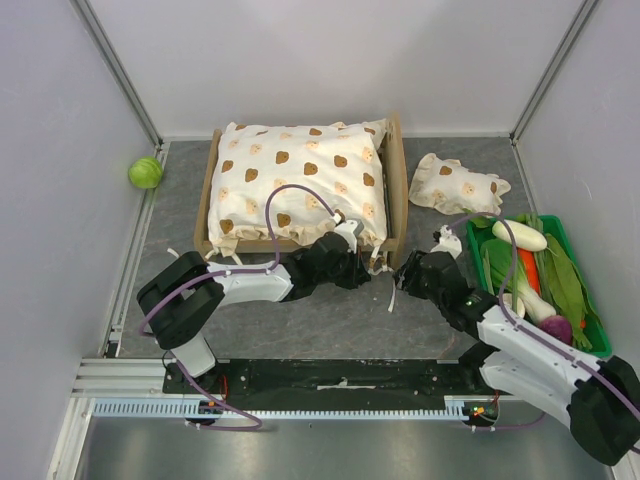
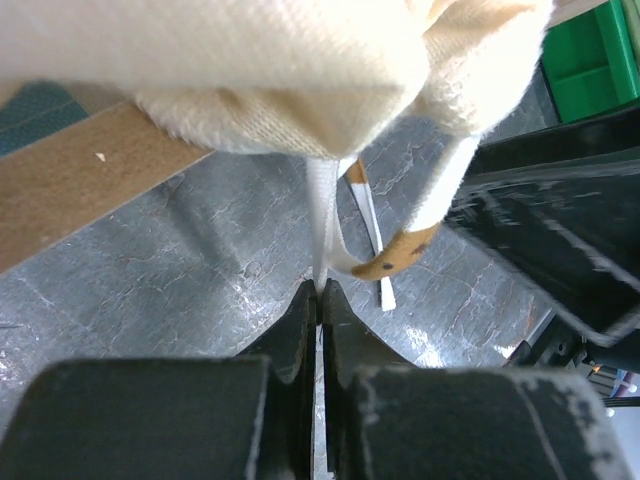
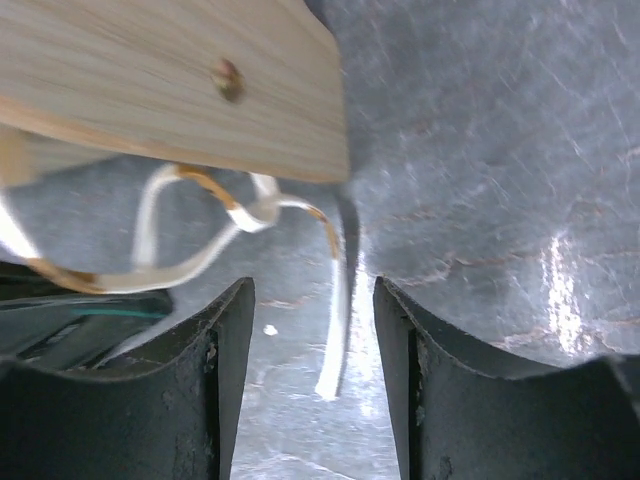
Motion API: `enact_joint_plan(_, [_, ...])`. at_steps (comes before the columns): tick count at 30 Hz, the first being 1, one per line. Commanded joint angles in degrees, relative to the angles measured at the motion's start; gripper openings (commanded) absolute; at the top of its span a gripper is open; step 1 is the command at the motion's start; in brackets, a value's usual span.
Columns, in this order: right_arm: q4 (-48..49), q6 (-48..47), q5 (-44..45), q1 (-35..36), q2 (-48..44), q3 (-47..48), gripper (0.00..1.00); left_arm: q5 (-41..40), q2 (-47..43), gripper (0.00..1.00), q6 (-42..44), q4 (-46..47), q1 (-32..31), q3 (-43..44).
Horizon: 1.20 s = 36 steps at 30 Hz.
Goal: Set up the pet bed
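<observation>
Plain white walls [image 1: 330, 60], aluminium corner posts [image 1: 118, 75], dark grey slate-look tabletop [image 1: 330, 322] — soft glare patches

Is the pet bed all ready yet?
Not quite. The cushion already lies in the pet bed. The left gripper pinches a cushion tie; the right gripper is open at the bed's corner. Probably left: the small pillow, lying outside on the table.

Overhead camera looks down from the near edge over the whole grey stone-look table [image 1: 300, 330]; both close-up wrist cameras share one corner of the light-wood bed frame [image 3: 170, 90]
</observation>
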Motion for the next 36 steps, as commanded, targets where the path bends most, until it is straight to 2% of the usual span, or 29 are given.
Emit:
enact_joint_plan(1, [2.01,-1.93,-0.43,0.15,6.57,-0.99,0.57,0.97,0.06,0.02,-0.34,0.61,0.27,2.09])
enact_joint_plan(14, [10.55,-8.26,-0.35,0.59,24.96,3.23,0.45,1.41,0.15,0.02,-0.51,0.43,0.36,2.27])
enact_joint_plan(16, [10.99,-7.74,-0.44,0.68,26.36,2.88,0.35,1.58,0.15,0.02,-0.51,0.52,0.36,2.36])
enact_joint_plan(17, [11.00,-7.48,-0.35,0.76,26.37,2.70,0.26,1.50,0.15,0.02,-0.51,0.44,0.36,2.36])
enact_joint_plan(19, [10.04,-6.77,0.44,0.85,25.32,1.91,0.14,1.85,0.06,0.02,-0.51,0.44,0.36,2.36])
enact_joint_plan(20, [9.68,-6.51,0.88,0.85,24.45,1.56,0.02,1.94,-0.03,0.02,-0.51,0.17,0.36,2.36])
enact_joint_plan(21, [9.33,-6.33,2.27,0.77,22.09,0.95,0.00,2.02,-0.29,0.02,-0.42,0.00,0.36,2.27])
enact_joint_plan(28, [3.18,-6.24,7.38,-0.72,12.05,1.55,0.00,4.92,-6.69,0.02,3.70,-8.60,0.09,3.24])
enact_joint_plan(36, [3.43,-7.91,5.19,-3.63,14.68,4.10,0.00,5.46,-17.77,0.02,6.87,-21.70,0.01,0.87])
